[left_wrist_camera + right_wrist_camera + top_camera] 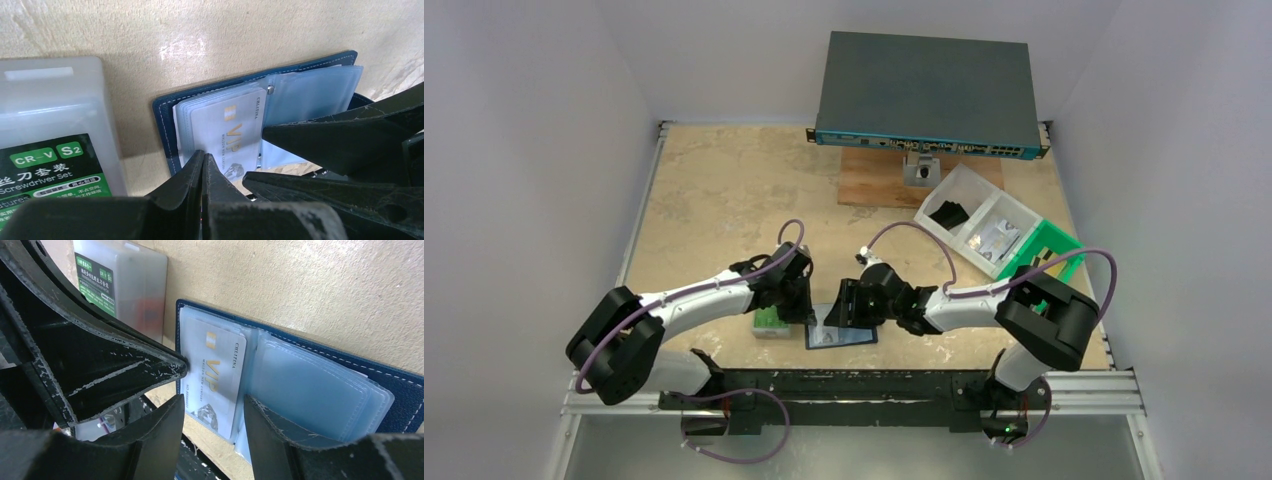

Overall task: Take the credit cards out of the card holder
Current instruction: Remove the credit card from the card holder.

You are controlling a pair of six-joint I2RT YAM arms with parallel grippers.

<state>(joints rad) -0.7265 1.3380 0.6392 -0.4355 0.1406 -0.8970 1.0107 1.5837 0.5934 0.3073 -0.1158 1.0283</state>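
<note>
- One credit card, pale with gold "VIP" lettering, sits in the front clear sleeve of the left-hand stack; its lower end lies within the sleeve, towards the near table edge
- Other cards may be layered behind it, but I cannot tell how many
- The card holder lies open and flat on the table close to its near edge, between the two grippers, navy cover down and sleeves up
- The right gripper straddles the card's lower end, jaws moderately apart with a finger on either side and neither clearly touching, so the card looks lined up for a pinch, not yet gripped
- The left gripper has its jaws closed together on nothing, the tip at the holder's left edge, probably pinning it so it stays put when the card is drawn out
- A translucent screwdriver-set case with a green label stands just beside the holder on the left, apart from the task
</note>
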